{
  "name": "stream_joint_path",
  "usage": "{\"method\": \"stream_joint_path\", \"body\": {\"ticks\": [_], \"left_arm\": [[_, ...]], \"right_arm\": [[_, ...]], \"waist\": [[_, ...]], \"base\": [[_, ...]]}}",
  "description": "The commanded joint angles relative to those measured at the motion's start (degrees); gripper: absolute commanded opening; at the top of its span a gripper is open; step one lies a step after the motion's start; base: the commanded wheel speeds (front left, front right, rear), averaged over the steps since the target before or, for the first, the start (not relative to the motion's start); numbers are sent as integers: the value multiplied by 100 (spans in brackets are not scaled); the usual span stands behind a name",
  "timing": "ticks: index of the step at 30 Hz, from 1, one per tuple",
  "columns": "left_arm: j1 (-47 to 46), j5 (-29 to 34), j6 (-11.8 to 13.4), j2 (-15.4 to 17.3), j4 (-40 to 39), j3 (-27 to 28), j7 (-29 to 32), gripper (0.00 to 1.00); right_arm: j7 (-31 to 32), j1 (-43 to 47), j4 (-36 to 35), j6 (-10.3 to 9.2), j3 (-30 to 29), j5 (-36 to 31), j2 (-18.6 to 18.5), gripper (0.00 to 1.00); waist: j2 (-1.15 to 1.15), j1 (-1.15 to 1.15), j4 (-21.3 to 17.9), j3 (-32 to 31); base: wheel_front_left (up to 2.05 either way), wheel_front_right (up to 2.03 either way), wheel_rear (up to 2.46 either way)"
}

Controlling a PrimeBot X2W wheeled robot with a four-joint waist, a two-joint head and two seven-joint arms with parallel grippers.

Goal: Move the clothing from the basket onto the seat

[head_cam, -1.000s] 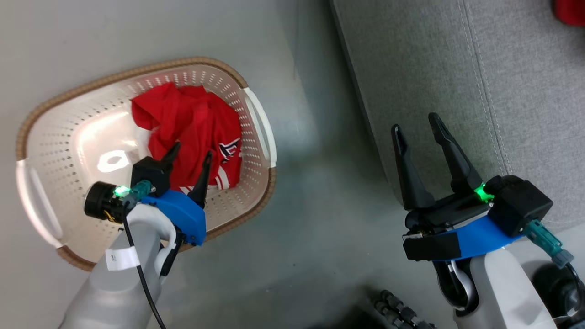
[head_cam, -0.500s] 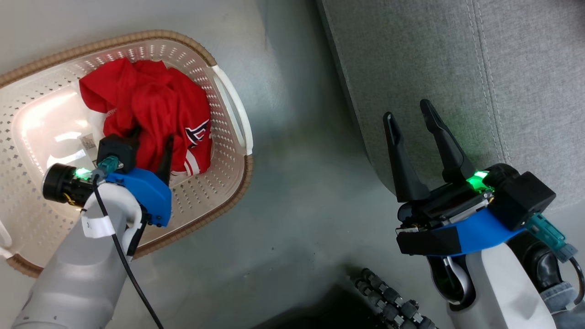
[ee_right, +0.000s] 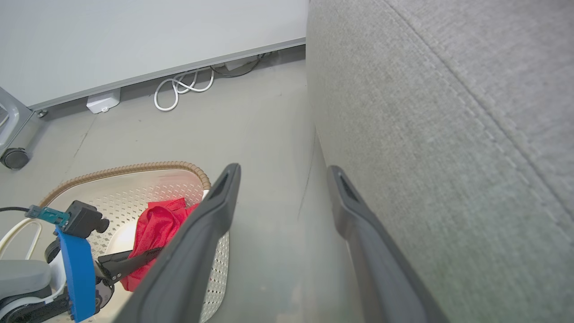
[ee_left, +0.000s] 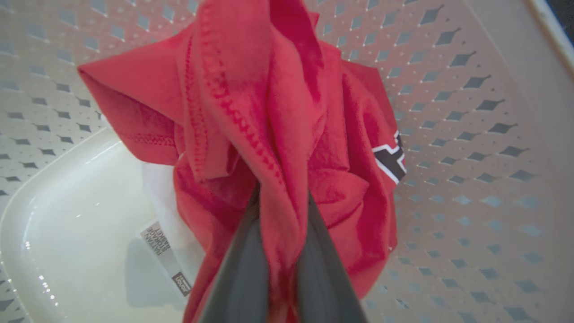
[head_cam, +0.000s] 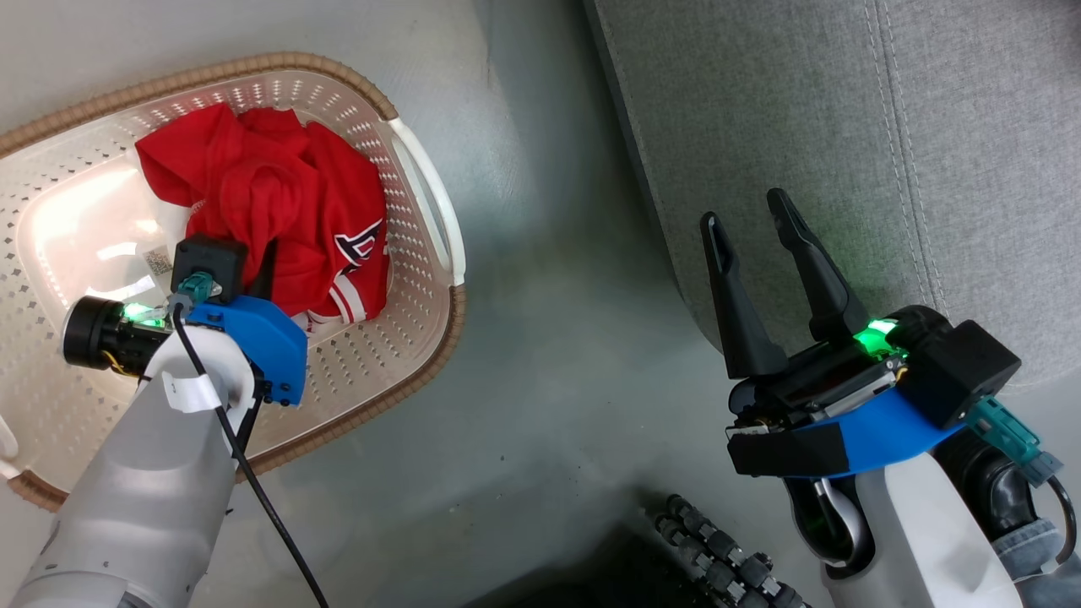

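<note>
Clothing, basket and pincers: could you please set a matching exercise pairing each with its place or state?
1. left pincer
2. right pincer
3. clothing
4. basket

A. open, holding nothing
B. standing on the floor
C. shut on the clothing
D. crumpled inside the basket

Pairs: 1-C, 2-A, 3-D, 4-B

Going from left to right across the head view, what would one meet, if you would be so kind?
The basket → the clothing → the basket's white handle → bare floor → the right gripper → the seat.
</note>
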Motion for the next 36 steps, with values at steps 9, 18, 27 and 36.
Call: {"method": "stream_joint_path", "body": {"ticks": [9,18,27,36], "left_arm": [[19,-35,-38,33,-170,93,-16,0],[124,-32,-73,-26,-188,136,-16,0],[511,13,-87,-172,-636,267,-16,0],[1218,81,-151,-465,-1297,515,-17,0]], "right_arm": [[-28,-133,23,1,32,-25,9,100],[-29,-178,63,1,48,-72,9,100],[-26,-152,185,1,3,-277,9,100],[-25,31,436,1,-36,-559,7,100]], "waist": [[0,0,10,-59],[0,0,69,-211],[0,0,332,-1000],[0,0,763,-2108]], "base": [[0,0,0],[0,0,0],[0,0,0],[0,0,0]]}}
